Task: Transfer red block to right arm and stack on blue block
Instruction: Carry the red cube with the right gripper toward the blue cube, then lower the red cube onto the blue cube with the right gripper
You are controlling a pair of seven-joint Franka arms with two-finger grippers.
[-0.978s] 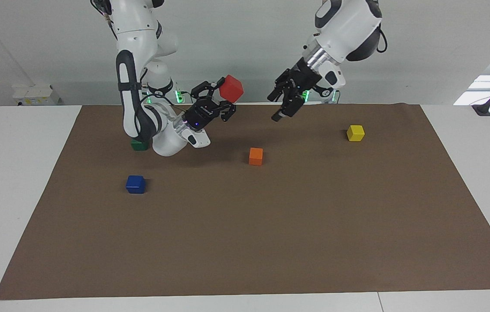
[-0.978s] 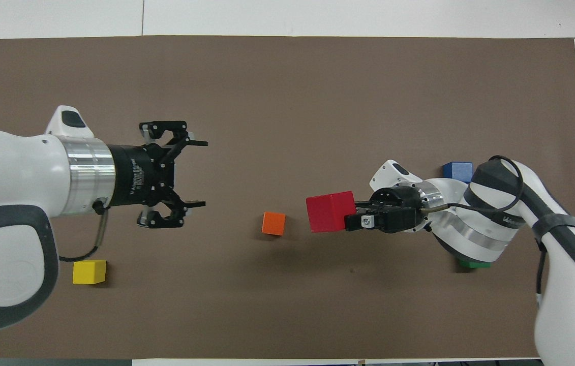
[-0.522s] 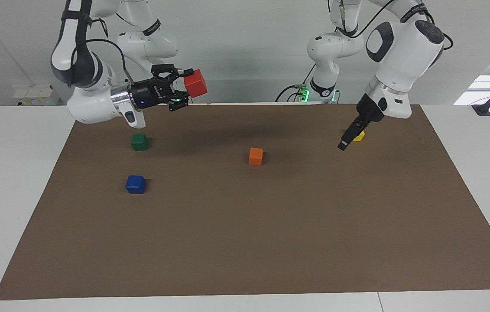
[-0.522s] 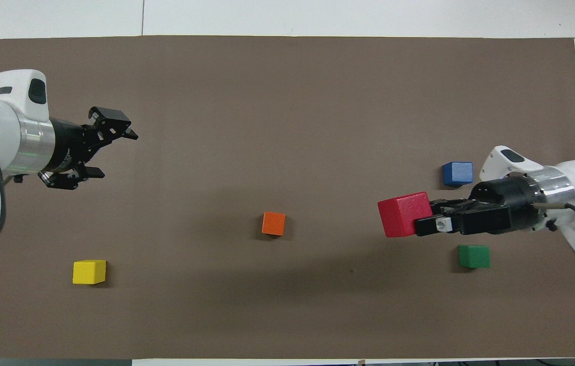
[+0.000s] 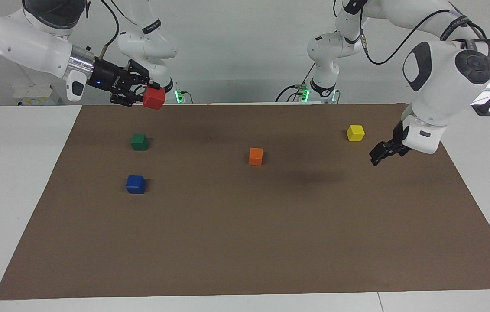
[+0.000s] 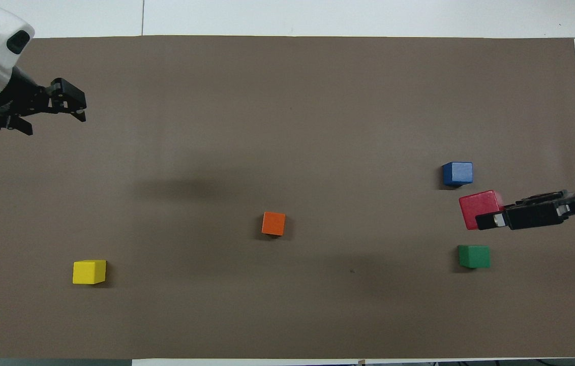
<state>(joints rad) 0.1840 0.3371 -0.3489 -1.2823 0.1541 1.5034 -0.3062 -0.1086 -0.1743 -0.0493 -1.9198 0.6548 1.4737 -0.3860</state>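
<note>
Red block (image 5: 154,98) up in the air, a matte cube, tilted slightly, pinched in the right gripper (image 5: 141,92) over the mat (image 5: 245,242) near the green block (image 5: 139,141). Blue block (image 5: 135,184) sits flat, top bare. Left gripper (image 5: 380,154) hangs by the yellow block (image 5: 355,132), fingers spread.

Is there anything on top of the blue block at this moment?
No. The blue block has a bare top in both views. The red block is up in the air, held by the right gripper, not stacked. The left gripper holds nothing.
</note>
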